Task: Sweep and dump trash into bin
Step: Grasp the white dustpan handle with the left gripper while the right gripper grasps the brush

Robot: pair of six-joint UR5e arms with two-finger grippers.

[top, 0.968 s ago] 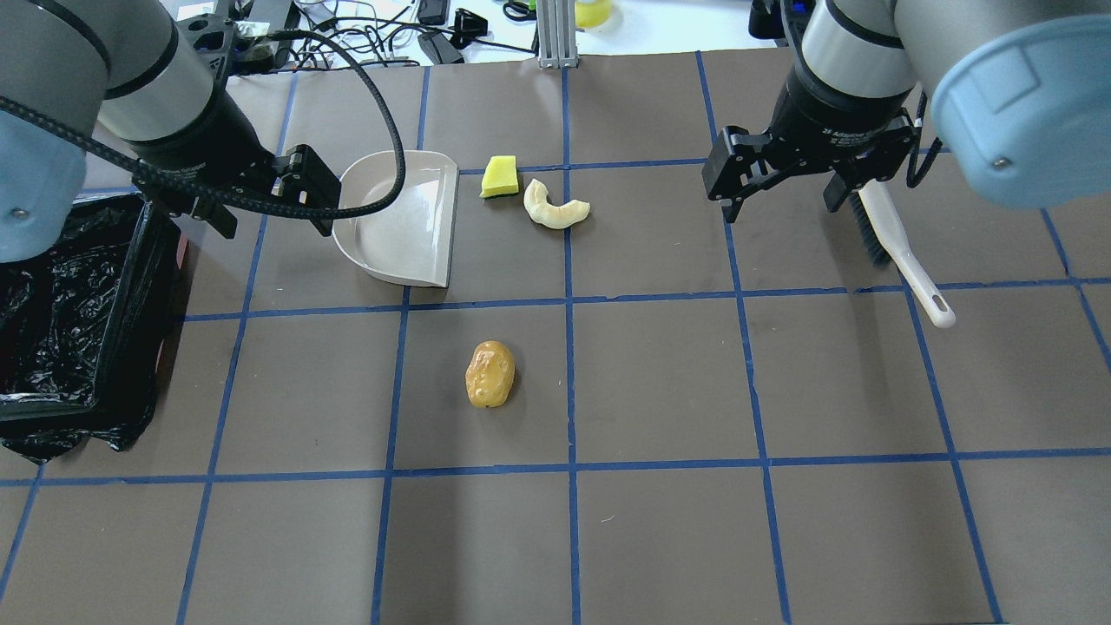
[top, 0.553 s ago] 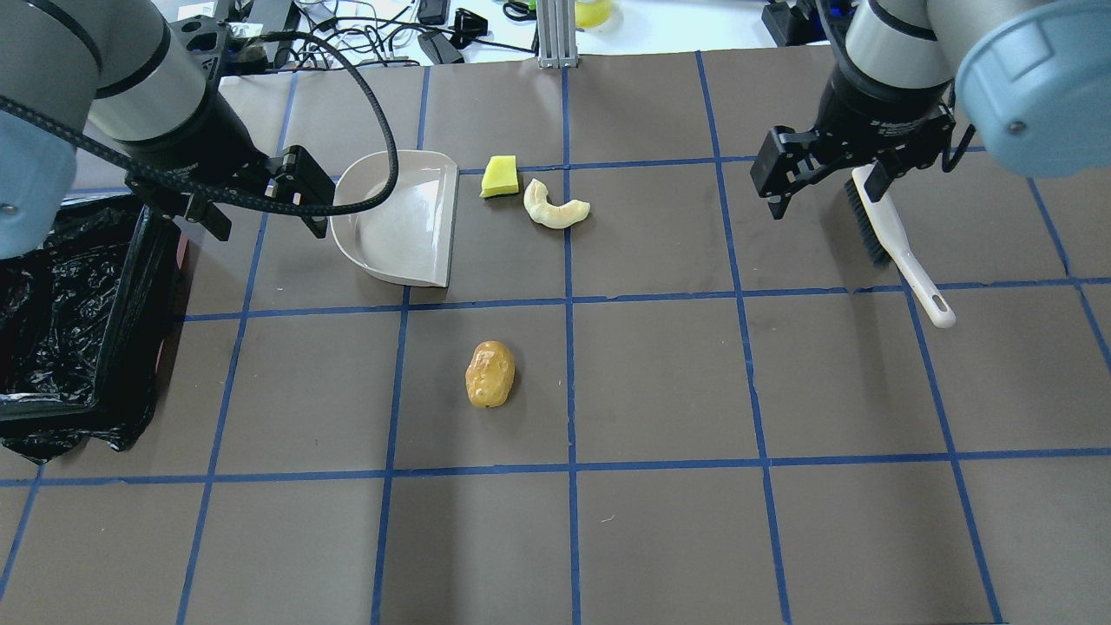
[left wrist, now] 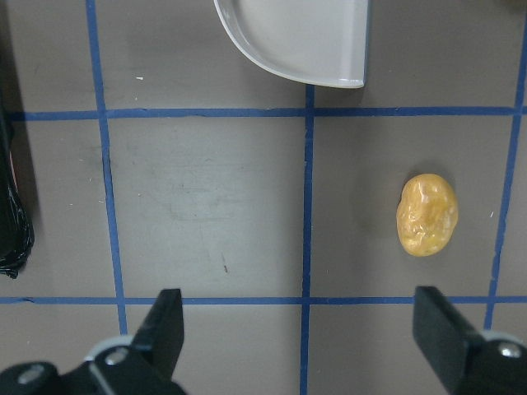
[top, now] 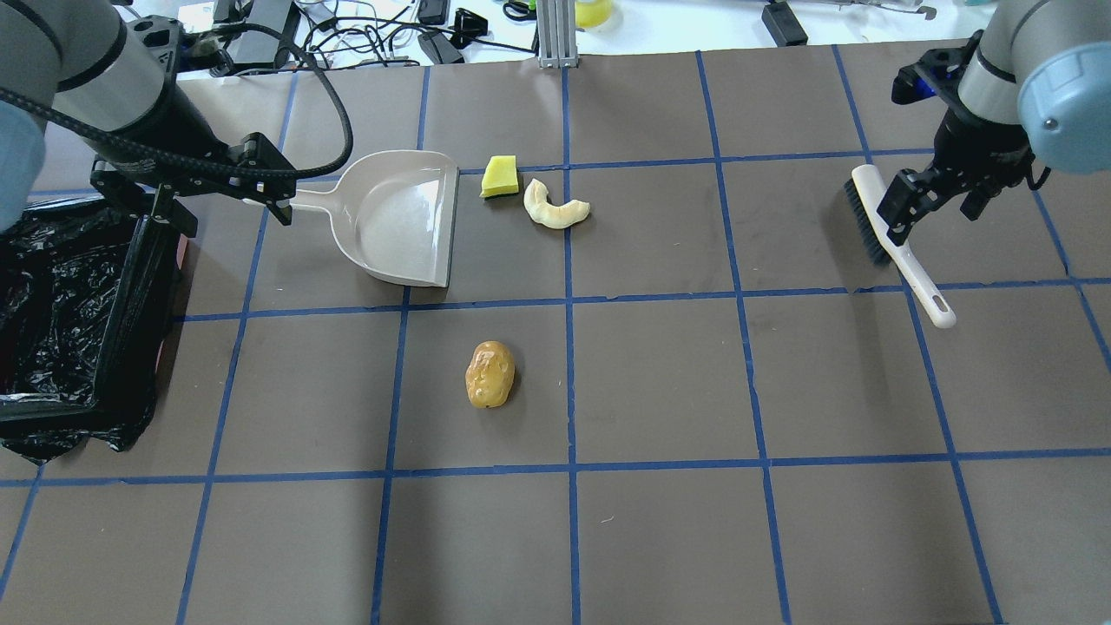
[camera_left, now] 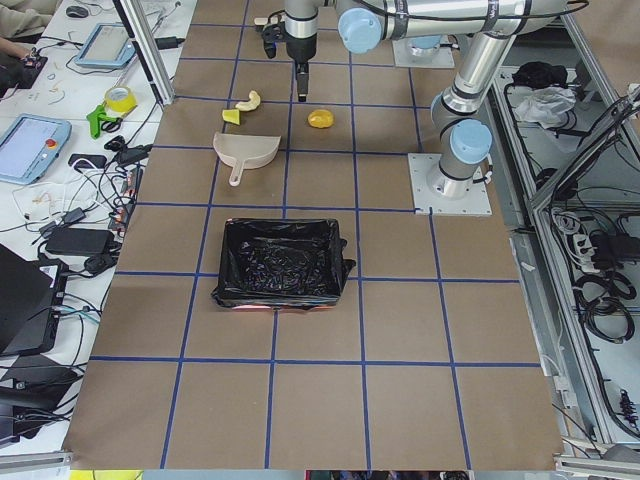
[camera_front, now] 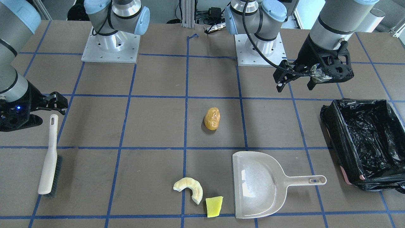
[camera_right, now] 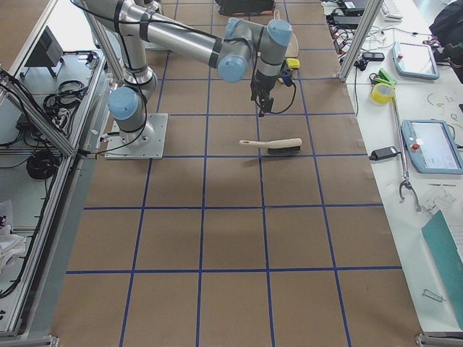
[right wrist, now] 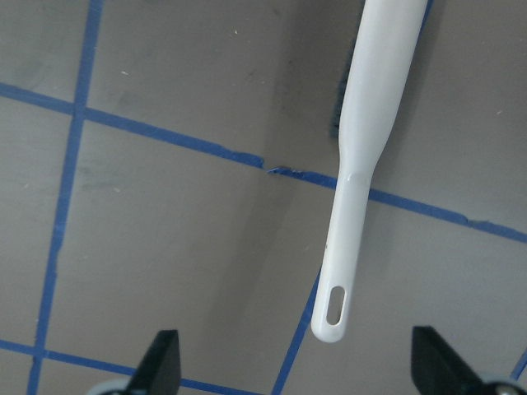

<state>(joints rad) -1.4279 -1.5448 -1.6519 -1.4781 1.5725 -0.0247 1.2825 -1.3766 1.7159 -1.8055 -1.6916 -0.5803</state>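
The amber blob (top: 490, 374) lies mid-table and also shows in the left wrist view (left wrist: 426, 215). The cream crescent (top: 555, 207) and the yellow wedge (top: 500, 176) lie just off the open edge of the beige dustpan (top: 399, 217). The bin (top: 121, 330), lined with a black bag, stands at the table's left edge. My left gripper (top: 217, 195) is open and empty, raised above the table between the dustpan's handle and the bin. My right gripper (top: 933, 204) is open and empty, well above the white brush (top: 894, 239). The brush handle (right wrist: 350, 230) lies below and between its fingers.
Blue tape divides the brown table into squares. Cables and an aluminium post (top: 554, 35) stand along the far edge. The two arm bases (camera_front: 110, 44) are bolted on the robot's side of the table.
Both grippers have moved outward. The left one went left off the dustpan, uncovering its handle. The right one went right, to above the brush. The trash, dustpan and brush have not moved.
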